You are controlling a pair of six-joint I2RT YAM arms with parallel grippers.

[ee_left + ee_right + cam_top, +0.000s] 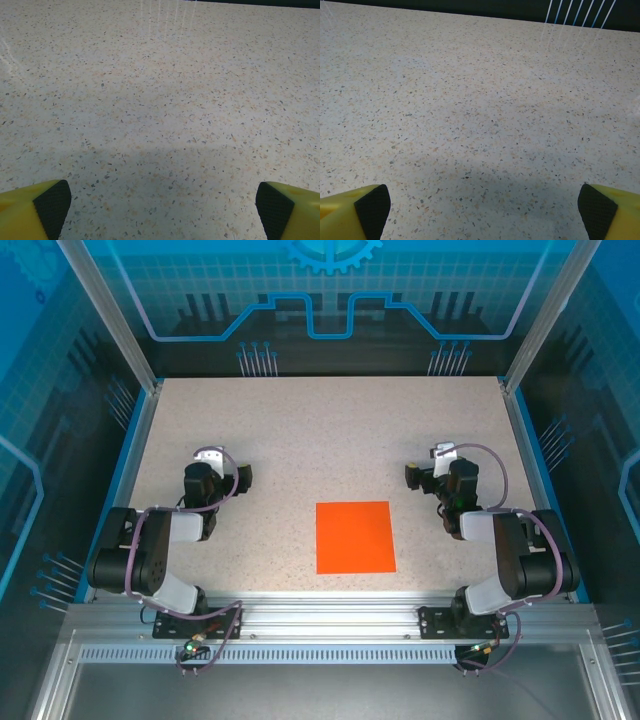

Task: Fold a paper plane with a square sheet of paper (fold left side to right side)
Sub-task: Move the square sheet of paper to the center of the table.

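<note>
Square sheet of thin bright orange paper [355, 536], flat and unfolded on speckled beige worktop [330, 430], lying between left pincer [163, 207] and right pincer [485, 210], well apart from both, each wide and empty; first fold unstarted, seemingly calling for a reach to its left edge.

1. Setting is reading as a robotics lab test cell.
2. Blue translucent panels [330, 280] with gear and circuit graphics are walling in the speckled table [330, 430] on three sides.
3. Aluminium posts [108, 315] are framing the enclosure at the far corners.
4. Left arm [150, 555] and right arm [515, 555] are sitting bolted to a slotted metal rail [320, 612] at the near edge, cables looping beneath.
</note>
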